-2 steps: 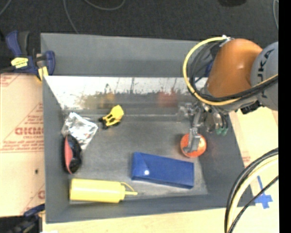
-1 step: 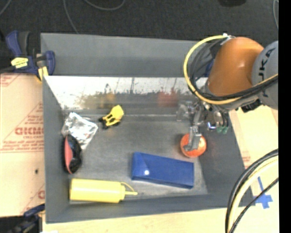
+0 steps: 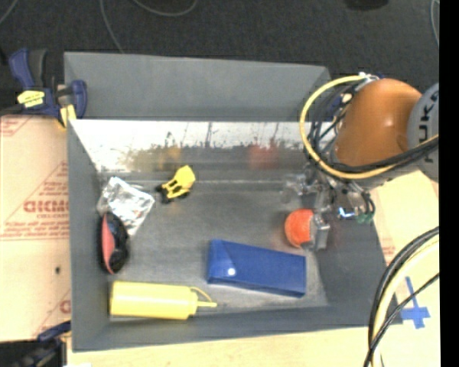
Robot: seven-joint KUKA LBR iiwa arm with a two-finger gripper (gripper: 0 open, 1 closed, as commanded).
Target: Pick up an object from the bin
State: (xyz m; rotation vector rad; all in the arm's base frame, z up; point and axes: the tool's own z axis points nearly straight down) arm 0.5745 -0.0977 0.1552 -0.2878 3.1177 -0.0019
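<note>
The orange-red ball (image 3: 296,228) sat hard against the pincer (image 3: 320,226), on the side facing the middle of the bin (image 3: 199,86), with the blue box (image 3: 256,268) near on that same side. It looked light, smooth and prone to roll, so best taken across its widest girth. Whether the pincer was spread or clenched on it, I could not tell.

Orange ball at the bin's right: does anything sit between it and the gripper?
Nothing visible does. The gripper is close beside the orange ball, on its right; the blue box lies nearer the camera, not between them.
</note>
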